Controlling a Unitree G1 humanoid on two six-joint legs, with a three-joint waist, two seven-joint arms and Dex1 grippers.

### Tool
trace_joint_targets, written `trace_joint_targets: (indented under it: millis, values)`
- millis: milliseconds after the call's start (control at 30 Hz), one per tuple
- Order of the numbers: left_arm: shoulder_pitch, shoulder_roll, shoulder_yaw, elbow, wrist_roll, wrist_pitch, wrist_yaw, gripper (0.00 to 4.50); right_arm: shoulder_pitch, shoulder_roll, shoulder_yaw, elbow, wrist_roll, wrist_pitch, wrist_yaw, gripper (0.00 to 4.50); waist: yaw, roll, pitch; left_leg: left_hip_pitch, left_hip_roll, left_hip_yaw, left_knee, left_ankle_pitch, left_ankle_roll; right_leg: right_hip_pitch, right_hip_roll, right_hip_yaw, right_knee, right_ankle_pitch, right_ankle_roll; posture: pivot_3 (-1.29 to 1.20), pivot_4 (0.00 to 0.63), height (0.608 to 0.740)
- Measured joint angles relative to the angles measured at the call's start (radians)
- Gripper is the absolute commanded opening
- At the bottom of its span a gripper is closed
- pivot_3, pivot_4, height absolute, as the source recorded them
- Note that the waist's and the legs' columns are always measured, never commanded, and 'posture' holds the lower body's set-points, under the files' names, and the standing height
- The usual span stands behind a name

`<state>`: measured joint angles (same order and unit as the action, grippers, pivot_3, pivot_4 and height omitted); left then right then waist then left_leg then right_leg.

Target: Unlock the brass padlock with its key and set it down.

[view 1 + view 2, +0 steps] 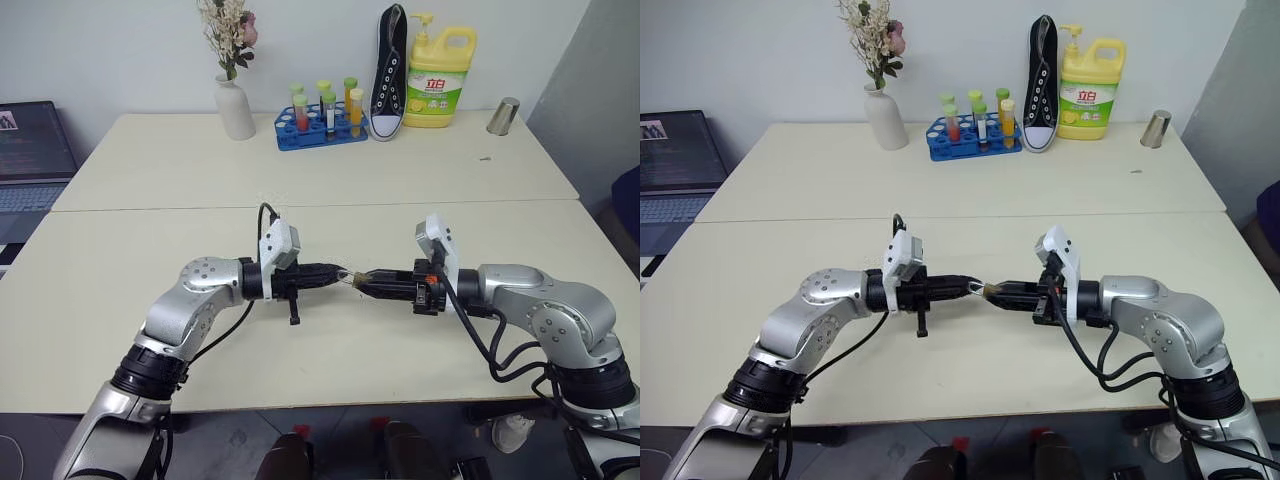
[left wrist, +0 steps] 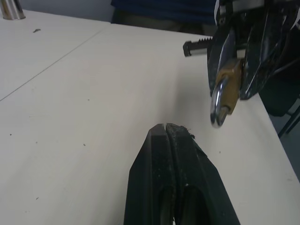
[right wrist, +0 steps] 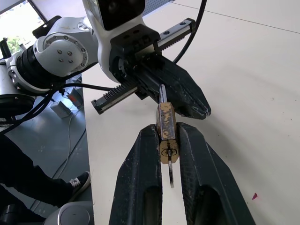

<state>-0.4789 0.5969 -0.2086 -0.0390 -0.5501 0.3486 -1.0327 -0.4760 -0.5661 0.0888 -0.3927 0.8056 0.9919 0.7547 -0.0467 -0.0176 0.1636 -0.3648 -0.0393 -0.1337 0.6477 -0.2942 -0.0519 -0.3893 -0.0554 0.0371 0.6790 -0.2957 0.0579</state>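
**Padlock in right tool, tools tip to tip**

My right tool (image 3: pixel 169 140) is clamped on the small gold-brass rectangular padlock (image 3: pixel 166 129), its thin silver shackle (image 2: pixel 218 105) pointing towards my left tool (image 2: pixel 168 129). A thin silvery metal key (image 3: pixel 170 176) sits in the lock's keyhole end, between my right fingers. My left tool is fully closed, fingers pressed together with nothing visible between them. Both tools meet tip to tip above the near half of the pale worktop (image 1: pixel 150 260), around its middle.
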Motion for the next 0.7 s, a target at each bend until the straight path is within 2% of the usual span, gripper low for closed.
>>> trace_joint_targets:
  millis: [700]
  values:
    - [0.063,-0.009,0.066,-0.157,-0.041,0.177,-0.039,0.00,0.000,-0.005,-0.005,0.007,-0.009,-0.027,0.010,0.16,0.003,0.000,0.000,0.000,0.000,0.000,0.000,0.000,0.000,0.000,0.000,0.000,0.000,0.000,0.000,0.00,0.150,0.740]
